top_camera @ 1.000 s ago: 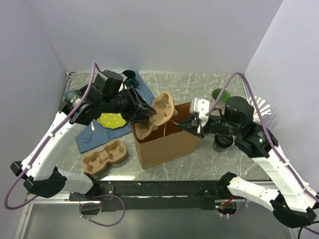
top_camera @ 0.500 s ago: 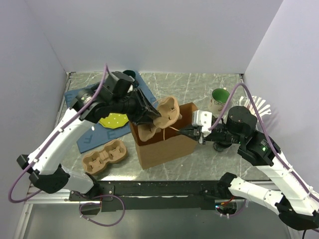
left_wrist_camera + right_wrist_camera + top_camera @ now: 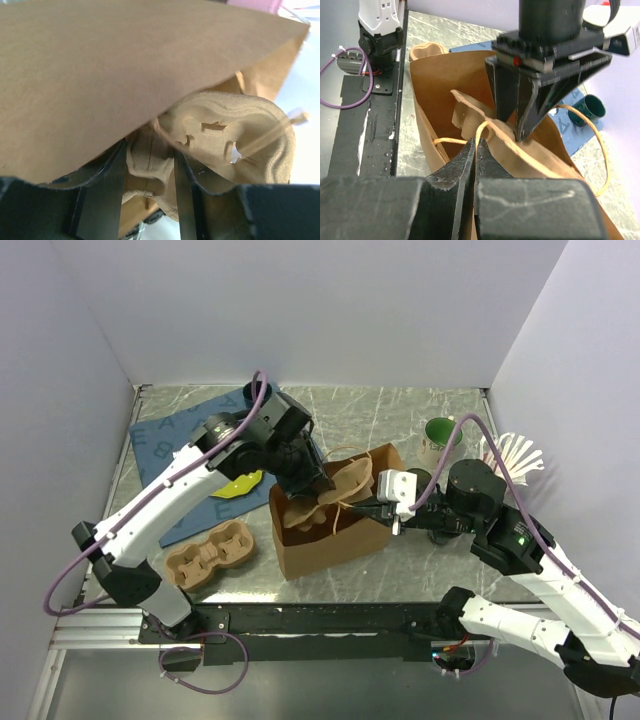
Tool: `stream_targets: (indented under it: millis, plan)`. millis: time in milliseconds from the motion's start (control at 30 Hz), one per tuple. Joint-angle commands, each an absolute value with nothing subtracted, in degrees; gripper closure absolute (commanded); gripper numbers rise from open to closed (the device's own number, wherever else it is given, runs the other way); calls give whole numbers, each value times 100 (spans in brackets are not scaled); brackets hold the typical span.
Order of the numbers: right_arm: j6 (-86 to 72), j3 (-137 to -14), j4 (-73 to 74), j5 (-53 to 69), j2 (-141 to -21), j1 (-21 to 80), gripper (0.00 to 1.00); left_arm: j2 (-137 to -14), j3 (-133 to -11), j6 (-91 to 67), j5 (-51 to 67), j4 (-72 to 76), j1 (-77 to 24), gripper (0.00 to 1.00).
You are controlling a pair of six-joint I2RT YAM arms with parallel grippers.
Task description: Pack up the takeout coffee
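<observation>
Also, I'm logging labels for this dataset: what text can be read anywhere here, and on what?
No text can be read for certain.
blue mat: pale printed letters, too small and too covered to read.
brown paper bag: no print shows.

Around me stand plain, pale lilac-white walls, the back wall, the left wall and the right wall, closing in a grey-green marbled tabletop whose near edge carries a black rail on a silvery metal frame, all under soft, even light.
</observation>
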State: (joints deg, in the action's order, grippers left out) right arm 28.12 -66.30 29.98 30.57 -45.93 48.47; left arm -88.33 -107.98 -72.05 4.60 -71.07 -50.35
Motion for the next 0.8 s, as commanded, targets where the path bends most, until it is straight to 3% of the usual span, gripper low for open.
stream_targets:
  millis: [0,767]
  plan:
    - [2865,-6557,2672,2848,-4562,4957,100,-9017,-11249,-7215,18,-7365,-5167,81]
    - [2382,-5994,2452,2522,-4377,5027,100,-9589,-11153,-7734,-1519,-7356,-5941,84]
